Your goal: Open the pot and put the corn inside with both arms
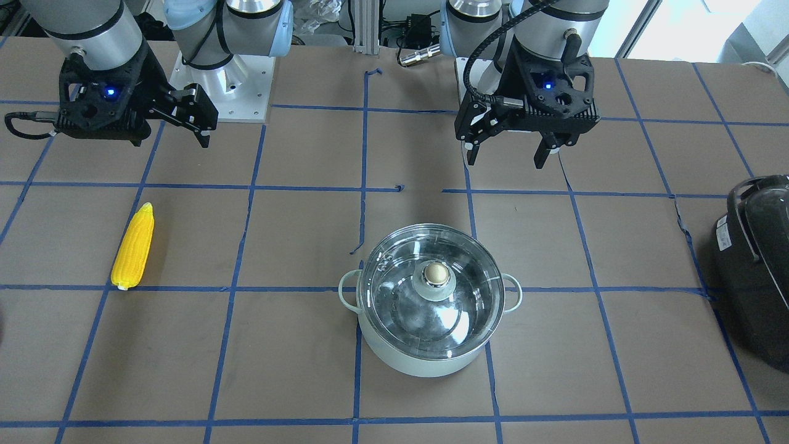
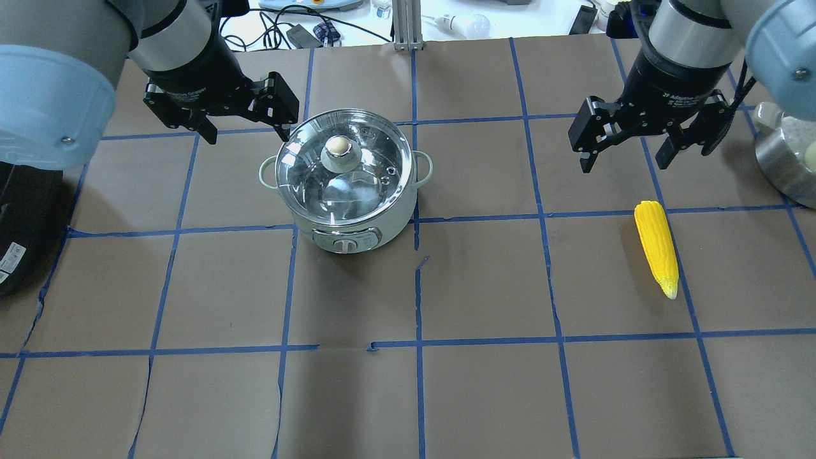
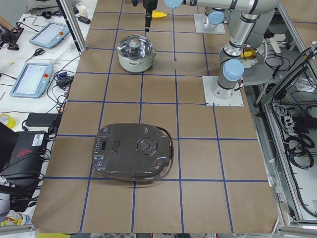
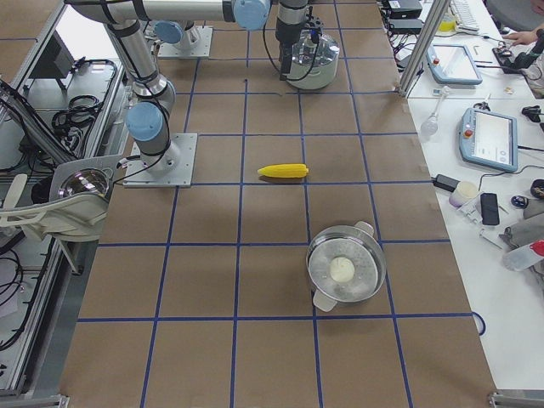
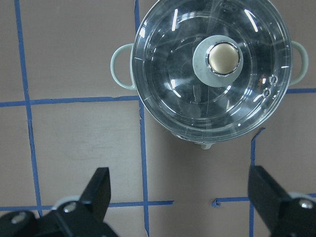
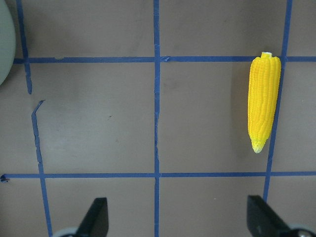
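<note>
The pale mint-green pot stands closed under its clear glass lid with a brass knob. It also shows in the front view and in the left wrist view. My left gripper is open and empty, hovering above the table just beside the pot on the robot's side. The yellow corn lies flat on the table, far to the right of the pot. My right gripper is open and empty, above the table a little short of the corn.
A black appliance sits at the table's left end. A steel steamer pot with a white ball in it stands at the right end. Blue tape lines grid the brown table.
</note>
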